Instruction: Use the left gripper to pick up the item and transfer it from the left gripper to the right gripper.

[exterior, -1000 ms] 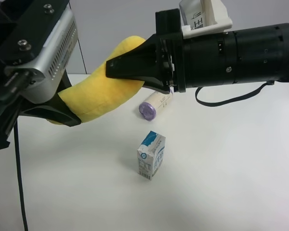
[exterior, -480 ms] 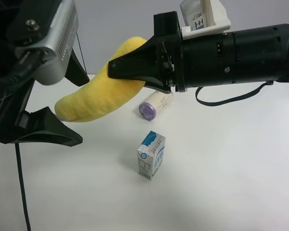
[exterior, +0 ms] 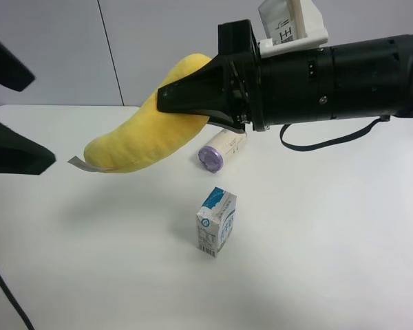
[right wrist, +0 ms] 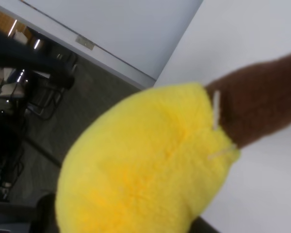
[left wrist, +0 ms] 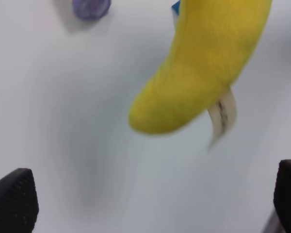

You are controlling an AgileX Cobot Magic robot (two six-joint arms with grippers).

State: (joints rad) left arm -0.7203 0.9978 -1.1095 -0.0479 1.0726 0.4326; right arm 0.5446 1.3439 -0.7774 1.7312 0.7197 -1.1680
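The yellow plush banana hangs in the air over the table, its upper end clamped in the right gripper, the claw on the thick black arm with the white block. Its tag hangs at the free lower end. In the right wrist view the banana fills the frame, with its brown stem tip beside it. The left gripper stands open at the exterior high view's left edge, clear of the banana. The left wrist view shows the banana apart from the spread fingertips.
A blue-white milk carton stands upright on the white table below the banana. A cream cylinder with purple ends lies behind it, under the right gripper. A black cable trails at the view's lower left.
The left gripper opened, let go of the banana's lower end and drew back toward the exterior high view's left edge. The right gripper has kept its hold and stayed in place.
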